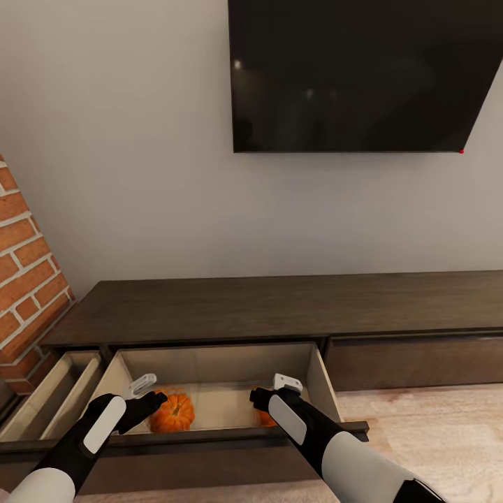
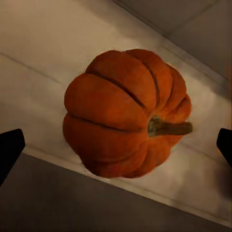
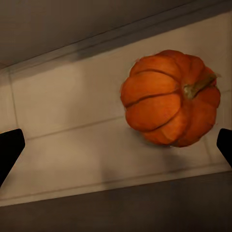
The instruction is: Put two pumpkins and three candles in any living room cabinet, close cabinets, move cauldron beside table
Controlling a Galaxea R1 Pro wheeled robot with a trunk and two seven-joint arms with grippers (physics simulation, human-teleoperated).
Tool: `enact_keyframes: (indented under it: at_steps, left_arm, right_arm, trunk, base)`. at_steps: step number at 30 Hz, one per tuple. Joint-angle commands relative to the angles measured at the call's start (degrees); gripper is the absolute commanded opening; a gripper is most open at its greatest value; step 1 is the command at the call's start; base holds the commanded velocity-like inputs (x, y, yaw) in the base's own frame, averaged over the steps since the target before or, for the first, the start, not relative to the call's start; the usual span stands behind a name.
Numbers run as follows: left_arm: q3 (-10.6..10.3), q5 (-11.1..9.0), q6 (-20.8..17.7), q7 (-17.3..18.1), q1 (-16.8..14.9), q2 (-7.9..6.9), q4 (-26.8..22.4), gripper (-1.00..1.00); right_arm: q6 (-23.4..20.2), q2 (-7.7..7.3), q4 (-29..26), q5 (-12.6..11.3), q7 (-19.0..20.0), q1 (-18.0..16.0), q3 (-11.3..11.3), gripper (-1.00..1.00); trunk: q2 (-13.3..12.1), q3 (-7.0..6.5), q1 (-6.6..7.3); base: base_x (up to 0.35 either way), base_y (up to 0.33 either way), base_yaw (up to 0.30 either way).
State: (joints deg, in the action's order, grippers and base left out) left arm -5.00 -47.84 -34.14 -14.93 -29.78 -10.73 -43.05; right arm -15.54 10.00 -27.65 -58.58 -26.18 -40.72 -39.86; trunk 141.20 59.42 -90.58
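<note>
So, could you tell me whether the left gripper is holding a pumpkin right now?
No, the left gripper is open, and the pumpkin lies free on the drawer floor.

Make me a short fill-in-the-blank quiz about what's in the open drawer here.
1. The open drawer holds two ____.
2. Both pumpkins are coloured ____.
3. The left tool hovers above the left pumpkin with its fingers ____.
4. On the wall above the cabinet hangs a dark ____.

Missing words: pumpkins; orange; open; television

The open cabinet (image 1: 209, 318) drawer's pale floor holds two pumpkins (image 1: 172, 412) (image 1: 264, 418).
</note>
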Motion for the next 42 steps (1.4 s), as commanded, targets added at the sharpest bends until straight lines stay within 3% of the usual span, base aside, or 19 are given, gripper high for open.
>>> enact_keyframes:
  at_steps: [1,37,42]
  left_arm:
    - [-0.27,-0.61,-0.05,-0.54,-0.01,-0.08,-0.1,1.0]
    - [0.39,-1.61,-1.63,-0.27,-0.01,-0.89,-3.4,1.0]
    - [0.42,-2.35,-1.77,-0.25,-0.01,-1.01,-3.51,1.0]
  right_arm:
    - [-0.19,0.0,-0.04,-0.13,-0.37,-0.06,-0.21,1.0]
    - [-0.45,0.0,-1.09,-0.86,0.95,-0.13,0.44,1.0]
    - [-0.91,0.0,-1.03,-0.91,4.22,-0.13,0.59,1.0]
  trunk:
    - [0.02,0.06,0.01]
    - [-13.61,-6.05,7.48]
    - [-15.62,-6.95,8.58]
  base:
    - [0.0,0.0,0.0]
    - [-0.026,0.009,0.0]
    - [-0.048,0.019,0.0]
